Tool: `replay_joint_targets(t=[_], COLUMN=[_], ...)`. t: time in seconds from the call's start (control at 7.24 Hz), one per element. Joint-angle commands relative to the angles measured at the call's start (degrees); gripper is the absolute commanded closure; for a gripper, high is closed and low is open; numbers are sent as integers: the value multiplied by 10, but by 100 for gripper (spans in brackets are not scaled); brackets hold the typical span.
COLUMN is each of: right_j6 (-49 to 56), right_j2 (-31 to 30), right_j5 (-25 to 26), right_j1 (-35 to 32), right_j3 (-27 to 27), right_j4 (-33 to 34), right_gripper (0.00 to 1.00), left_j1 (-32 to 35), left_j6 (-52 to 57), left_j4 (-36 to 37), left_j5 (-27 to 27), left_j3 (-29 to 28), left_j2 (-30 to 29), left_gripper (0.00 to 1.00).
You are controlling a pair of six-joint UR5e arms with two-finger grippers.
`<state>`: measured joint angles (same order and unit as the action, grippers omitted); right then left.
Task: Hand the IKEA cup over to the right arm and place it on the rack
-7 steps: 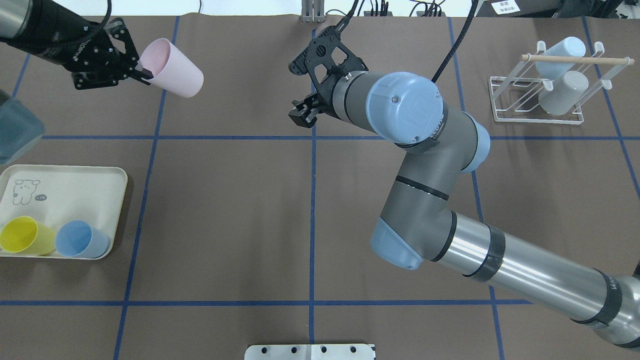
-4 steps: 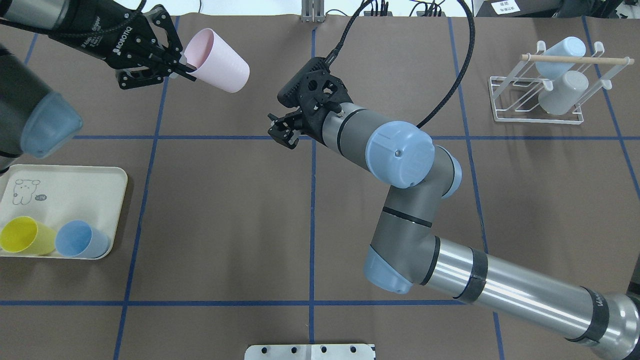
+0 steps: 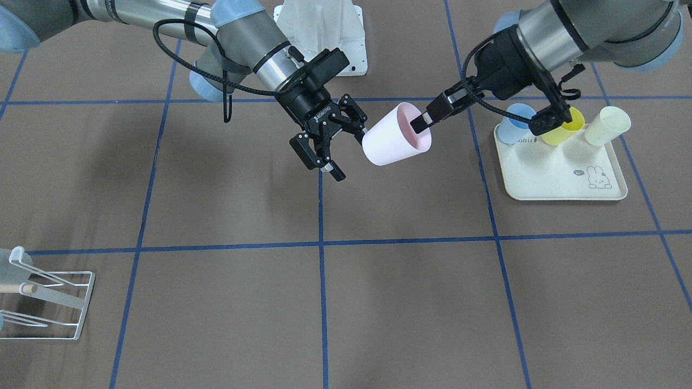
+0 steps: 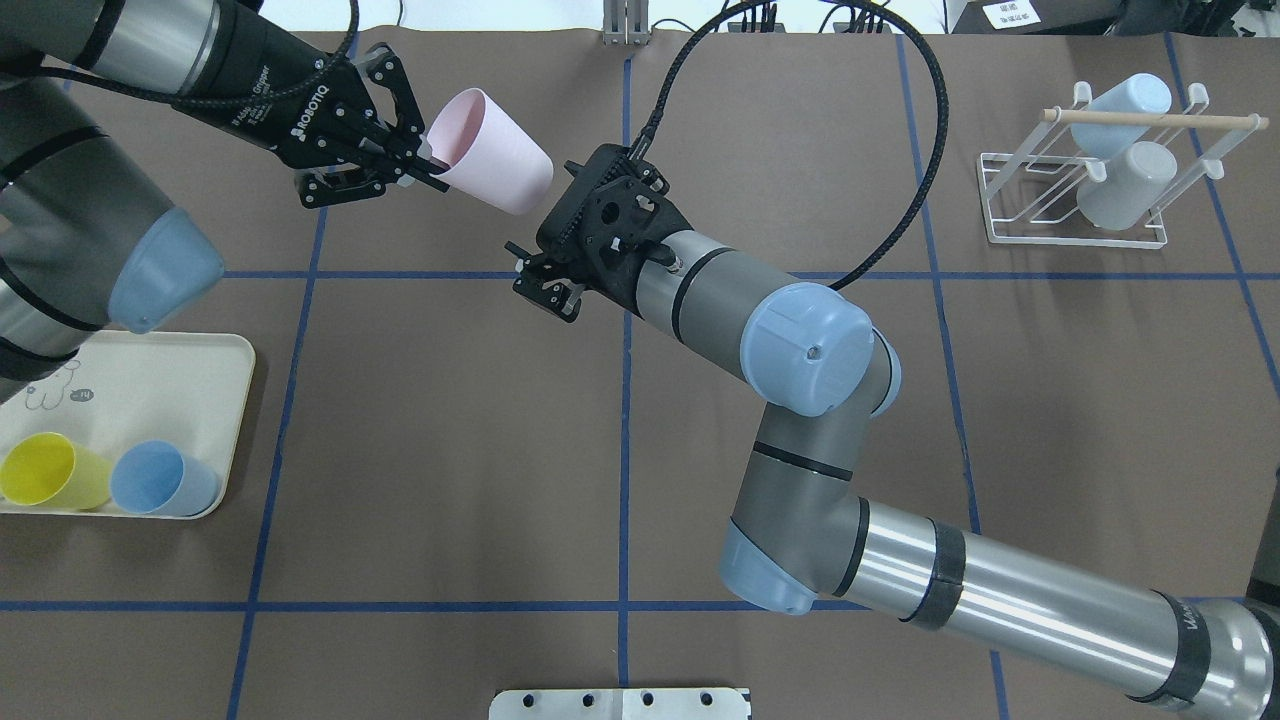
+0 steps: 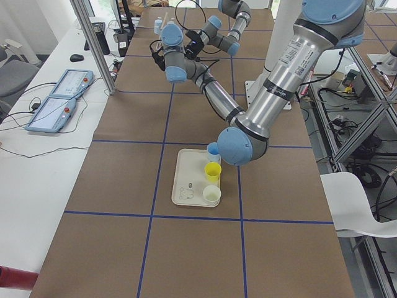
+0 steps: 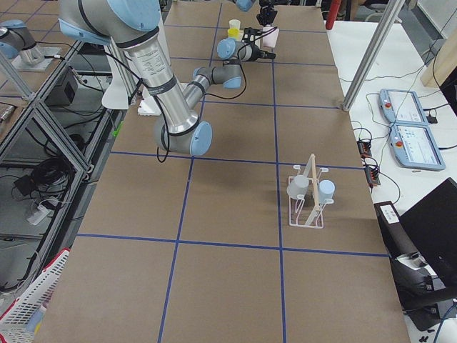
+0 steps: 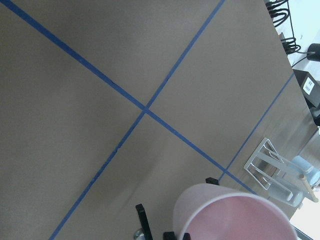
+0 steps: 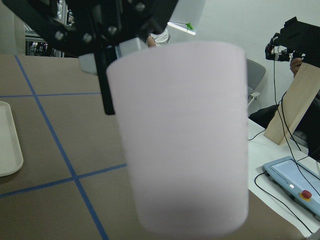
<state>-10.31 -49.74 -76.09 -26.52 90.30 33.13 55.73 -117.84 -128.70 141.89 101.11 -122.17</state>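
2 cups already hang on the rack (image 4: 1078, 243) at the far right of the tabletop (image 4: 450, 450), a pale blue cup (image 4: 1128, 103) and a grey cup (image 4: 1125, 185). A blue cup (image 3: 514, 121), a yellow cup (image 3: 566, 129) and a cream cup (image 3: 608, 125) sit on the cream tray (image 3: 546, 175), so we judge this to be mid-run, with the present cup at the hand-over step. The pink cup (image 4: 497, 150) is in the air above the middle of the tabletop, lying on its side, well apart from the rack. The left gripper (image 4: 432, 175) holds it by the rim, its slim fingers clamped on the wall with 1 inside the mouth and 1 outside. The right gripper (image 3: 350, 155) sits just beside the cup's closed base with its thick fingers spread apart; we cannot tell whether the upper finger touches the base. Lifting and presenting look done to us. What is left, as we judge it: the right fingers closing on the body, the left fingers letting go, the carry across to the rack, and setting the cup on a free place there.
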Motion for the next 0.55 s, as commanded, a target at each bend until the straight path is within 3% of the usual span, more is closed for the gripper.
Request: replay_joint_targets(t=[0.0, 0.28, 0.41], right_j6=[28, 35, 36], right_j2=[0, -2, -2], right_j5=[4, 5, 5], right_j1=[-4, -3, -3], right_j3=[8, 15, 15], right_j4=[-1, -1, -1], right_gripper=[6, 9, 15], left_j1=[-8, -12, -16], left_j6=[1, 1, 2], left_j4=[-1, 0, 0], left_j5=[0, -1, -1], left_j3=[-1, -4, -7], left_j2=[-5, -11, -12], left_gripper=[100, 100, 100])
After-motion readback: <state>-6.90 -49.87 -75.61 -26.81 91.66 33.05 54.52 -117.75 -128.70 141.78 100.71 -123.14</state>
